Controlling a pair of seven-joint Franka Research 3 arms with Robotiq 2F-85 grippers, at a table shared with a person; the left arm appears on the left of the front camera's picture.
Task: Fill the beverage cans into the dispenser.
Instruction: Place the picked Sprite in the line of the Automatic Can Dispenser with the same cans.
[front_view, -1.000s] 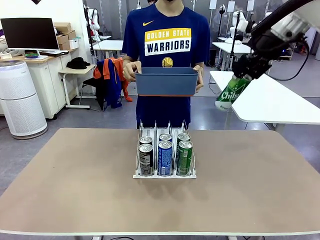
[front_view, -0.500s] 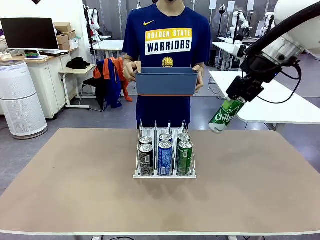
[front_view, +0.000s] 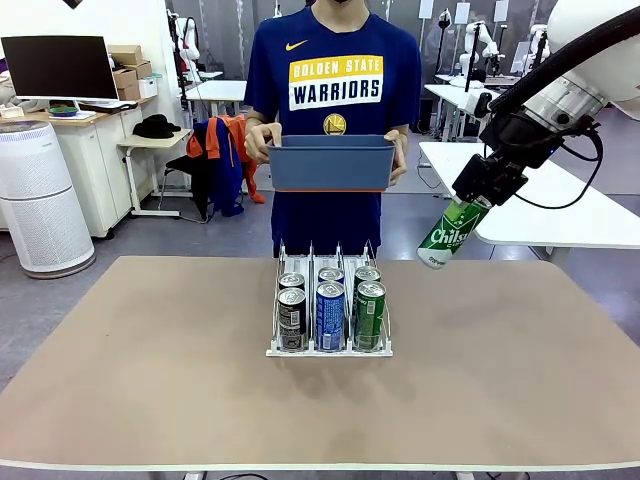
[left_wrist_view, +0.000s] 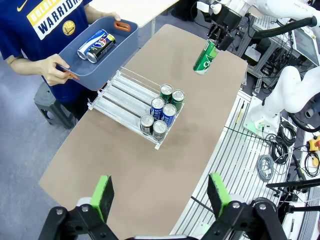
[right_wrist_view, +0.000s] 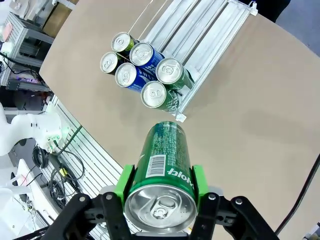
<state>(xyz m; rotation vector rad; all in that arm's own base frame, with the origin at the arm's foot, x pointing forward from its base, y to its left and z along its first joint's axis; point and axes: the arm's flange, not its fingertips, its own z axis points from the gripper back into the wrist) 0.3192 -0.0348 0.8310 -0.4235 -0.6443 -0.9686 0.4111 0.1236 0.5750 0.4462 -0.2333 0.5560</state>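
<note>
The right end effector (front_view: 470, 200) is pinching a green can (front_view: 446, 236) by its top end, a green pad pressed to each side (right_wrist_view: 161, 186). The can hangs tilted below it at the right of the front frame, up off the bench (front_view: 150, 370) and well apart from the dispenser (front_view: 328, 351). The left end effector (left_wrist_view: 162, 192) is spread wide with nothing between its fingers.

The dispenser sits mid-frame with six cans (front_view: 330, 315) upright at its front lip, two to a lane: black on the left, blue in the middle, green on the right. The rear of the lanes is bare. At the top centre a person's hands (front_view: 260, 143) hold a blue-grey bin (front_view: 332, 165). In the left wrist view two more cans (left_wrist_view: 92, 42) lie on their sides in it.
</note>
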